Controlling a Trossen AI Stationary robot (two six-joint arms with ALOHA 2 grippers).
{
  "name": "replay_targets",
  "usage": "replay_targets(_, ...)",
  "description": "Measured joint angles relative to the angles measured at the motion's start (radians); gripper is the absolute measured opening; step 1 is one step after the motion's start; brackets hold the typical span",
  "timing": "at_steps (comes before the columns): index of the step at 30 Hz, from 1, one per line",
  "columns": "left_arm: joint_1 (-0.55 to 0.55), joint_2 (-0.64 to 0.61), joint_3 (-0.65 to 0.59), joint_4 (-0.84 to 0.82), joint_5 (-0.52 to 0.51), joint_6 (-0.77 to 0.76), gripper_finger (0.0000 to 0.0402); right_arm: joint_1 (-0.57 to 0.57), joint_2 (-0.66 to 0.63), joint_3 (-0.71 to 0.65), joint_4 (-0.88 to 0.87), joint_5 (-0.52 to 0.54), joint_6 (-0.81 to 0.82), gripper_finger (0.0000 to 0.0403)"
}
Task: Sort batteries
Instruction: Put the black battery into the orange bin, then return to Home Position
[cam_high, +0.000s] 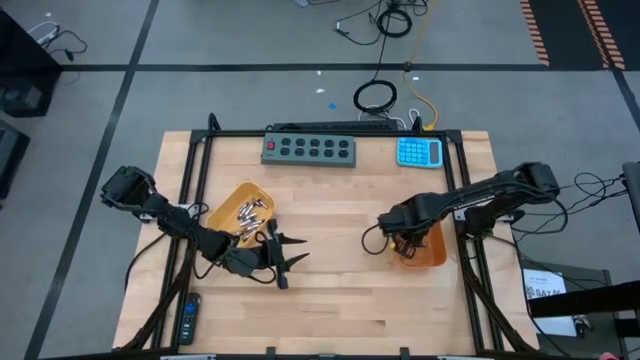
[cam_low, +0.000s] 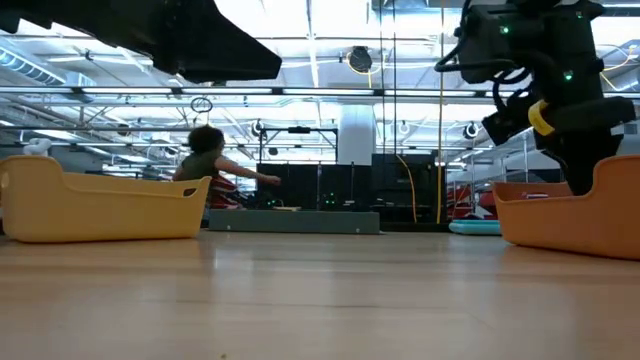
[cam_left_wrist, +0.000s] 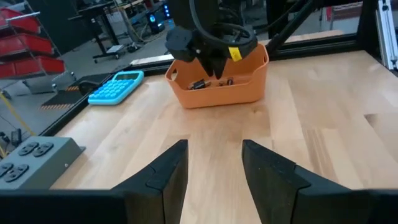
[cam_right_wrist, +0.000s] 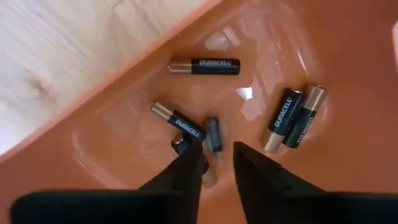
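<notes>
Two dark fingers of the right pincer (cam_right_wrist: 214, 167) fill the near edge of the right wrist view, parted by a narrow gap and gripping nothing; they point down into the orange plastic tray (cam_right_wrist: 348, 56), low over its floor. That pose fits a drop-off: a thin dark battery (cam_right_wrist: 213, 135) lies just beyond the fingertips, blurred, so it cannot be said whether it has settled. Around it lie more dark copper-tipped batteries (cam_right_wrist: 204, 66), one touching the blurred one's side, a pair side by side further off. They sit here, it seems, because this tray collects the thin dark kind.

Outward across the wooden counter (cam_high: 340, 290), the right arm reaches in from the right edge to this tray (cam_high: 432, 252). Well apart on the left, the yellow plastic tray (cam_high: 228, 203) holds a heap of silvery batteries (cam_high: 250, 213), probably the unsorted stock. The left pincer (cam_high: 292, 262) waits just beside that tray over bare wood, fingers (cam_left_wrist: 166, 177) half apart and empty, aimed towards the orange tray. Behind them are a grey switch box (cam_high: 309, 149) and a blue calculator (cam_high: 419, 152).
</notes>
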Motion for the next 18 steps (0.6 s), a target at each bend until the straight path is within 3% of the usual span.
replay_targets(4, 0.013, 0.0, 0.0, -0.016, 0.0, -0.037, 0.0162, 0.0, -0.001, 0.035, -0.039, 0.016, -0.01, 0.0116)
replay_targets(8, 0.036, -0.022, -0.001, -0.119, -0.01, -0.09, 0.0162, 0.015, -0.015, 0.091, -0.008, 0.134, -0.075, 0.0123)
replay_targets(14, 0.082, -0.153, -0.002, -0.309, -0.052, -0.187, 0.0162, 0.037, -0.072, 0.042, 0.402, 0.399, -0.237, 0.0114)
replay_targets(18, 0.127, -0.223, -0.002, -0.307, -0.055, -0.105, 0.0162, 0.034, -0.094, -0.066, 0.677, 0.465, -0.384, 0.0103)
